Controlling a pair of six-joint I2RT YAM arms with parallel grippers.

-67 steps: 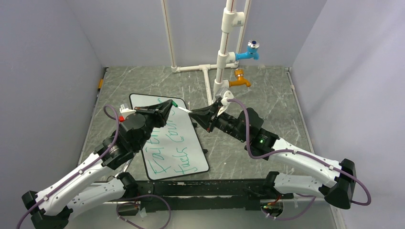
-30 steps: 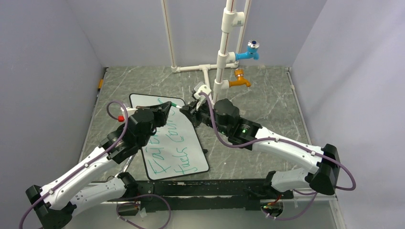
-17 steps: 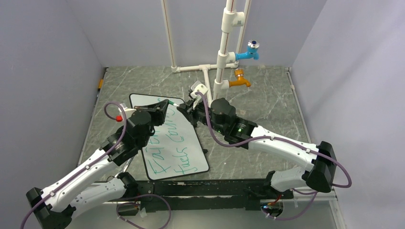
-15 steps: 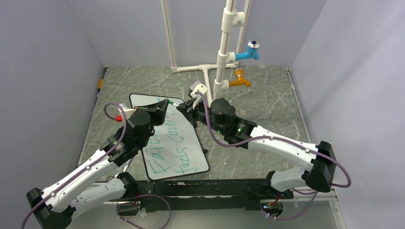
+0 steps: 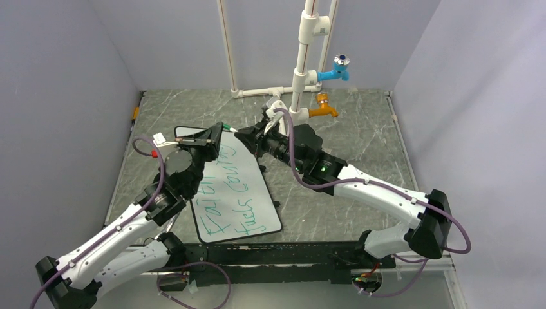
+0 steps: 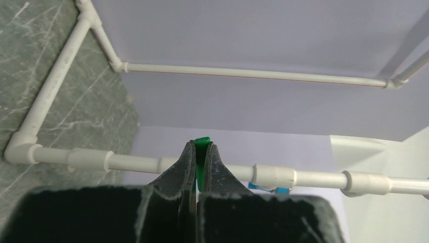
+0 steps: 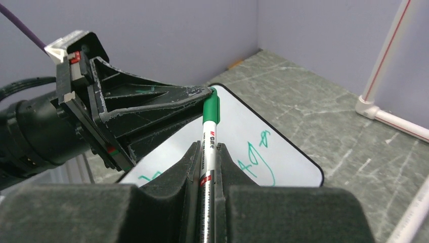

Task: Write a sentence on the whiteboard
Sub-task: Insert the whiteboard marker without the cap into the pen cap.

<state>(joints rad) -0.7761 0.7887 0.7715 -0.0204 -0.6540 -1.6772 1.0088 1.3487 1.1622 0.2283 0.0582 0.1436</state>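
The whiteboard (image 5: 261,193) lies flat on the table's left half with the sentence (image 5: 225,193) in green handwriting in two lines. My right gripper (image 5: 244,136) is shut on a white marker (image 7: 208,139) and holds it above the board's far end. My left gripper (image 5: 221,129) is shut on the marker's green cap (image 7: 211,107), tip to tip with the right one. The cap shows between the left fingertips in the left wrist view (image 6: 202,144). The board's far corner with green strokes (image 7: 255,152) lies below the marker.
A white pipe frame (image 5: 297,77) with a blue tap (image 5: 338,68) and an orange tap (image 5: 320,108) stands at the back, close behind the right gripper. Grey walls close in three sides.
The two grippers came together over the board's far end, joining marker and cap. Both then shifted a little toward the back.
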